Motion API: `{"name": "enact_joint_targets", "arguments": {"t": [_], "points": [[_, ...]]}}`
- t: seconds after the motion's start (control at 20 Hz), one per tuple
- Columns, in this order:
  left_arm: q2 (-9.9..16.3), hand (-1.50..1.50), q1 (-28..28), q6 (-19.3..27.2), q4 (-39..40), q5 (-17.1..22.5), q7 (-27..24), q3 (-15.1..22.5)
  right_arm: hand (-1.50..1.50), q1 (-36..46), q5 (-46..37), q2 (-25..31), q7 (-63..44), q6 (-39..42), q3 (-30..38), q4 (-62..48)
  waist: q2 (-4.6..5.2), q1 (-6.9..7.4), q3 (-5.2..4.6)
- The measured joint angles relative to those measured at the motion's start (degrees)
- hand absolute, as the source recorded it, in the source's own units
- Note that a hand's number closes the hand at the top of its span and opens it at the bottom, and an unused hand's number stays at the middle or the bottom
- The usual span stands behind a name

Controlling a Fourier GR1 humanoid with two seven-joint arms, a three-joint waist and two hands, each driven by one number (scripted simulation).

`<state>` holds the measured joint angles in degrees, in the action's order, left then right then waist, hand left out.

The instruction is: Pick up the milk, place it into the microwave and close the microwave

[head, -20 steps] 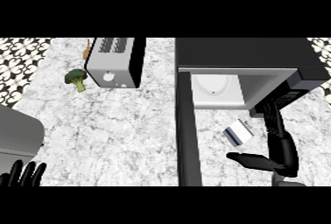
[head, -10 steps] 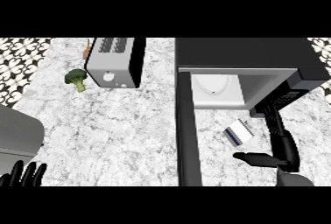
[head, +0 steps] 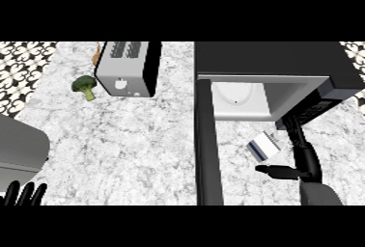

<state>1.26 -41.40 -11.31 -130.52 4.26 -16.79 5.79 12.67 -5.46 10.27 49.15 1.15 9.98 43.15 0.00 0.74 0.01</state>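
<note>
- 2 hands show at the lower edge of the head view, well apart on either side of the marble worktop (head: 135,144).
- Right hand (head: 288,170) sits in front of the microwave (head: 271,62), its dark fingers pointing up and only the thumb toward the left; it grasps nothing, and I cannot tell whether the fingers are released or clenched.
- Milk carton (head: 264,146) lies tilted on the worktop just below the microwave's open cavity (head: 242,99) and just left of the right hand's fingers, above its thumb, apart from it (outside the microwave).
- Microwave door (head: 206,144) stands open, seen edge-on as a long dark bar running from the cavity's left side down toward the lower edge.
- Left hand (head: 25,194) rests at the lower left corner, fingers straight and pointing up, released.
- Toaster (head: 128,67) stands at the upper left of the worktop, with a piece of broccoli (head: 85,86) just beside its left side.
- Grey rounded object (head: 20,144) fills the left edge; what it is cannot be told.
</note>
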Motion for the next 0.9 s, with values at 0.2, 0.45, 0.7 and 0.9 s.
{"name": "enact_joint_targets", "arguments": {"t": [0.2, 0.45, 0.7, 0.9], "points": [[0.6, -1.5, -0.1, -1.1, 0.3, 1.3, -0.6, -1.7, -1.5, 3.9, -0.4, 0.6, 2.9, 0.4, 0.9, -7.9, 0.01, 0.15, 0.0], [-0.2, -1.5, 0.9, -0.3, 1.3, -0.2, -0.6, -0.6, -1.5, 7.2, -0.9, 2.8, 7.0, 3.5, 1.7, -17.0, -0.05, 0.26, -0.08], [-0.5, -1.5, 1.3, -0.8, 4.0, -1.1, -2.9, -0.6, -1.5, 10.2, -0.9, 3.1, 8.4, 5.9, 2.2, -23.8, 0.14, 0.42, 0.01], [-0.5, -1.5, 1.3, -0.6, 2.9, -0.7, -1.9, -0.3, -1.5, 12.2, -0.9, 2.7, 9.3, 5.2, 3.1, -27.5, 0.28, 0.6, 0.09]]}}
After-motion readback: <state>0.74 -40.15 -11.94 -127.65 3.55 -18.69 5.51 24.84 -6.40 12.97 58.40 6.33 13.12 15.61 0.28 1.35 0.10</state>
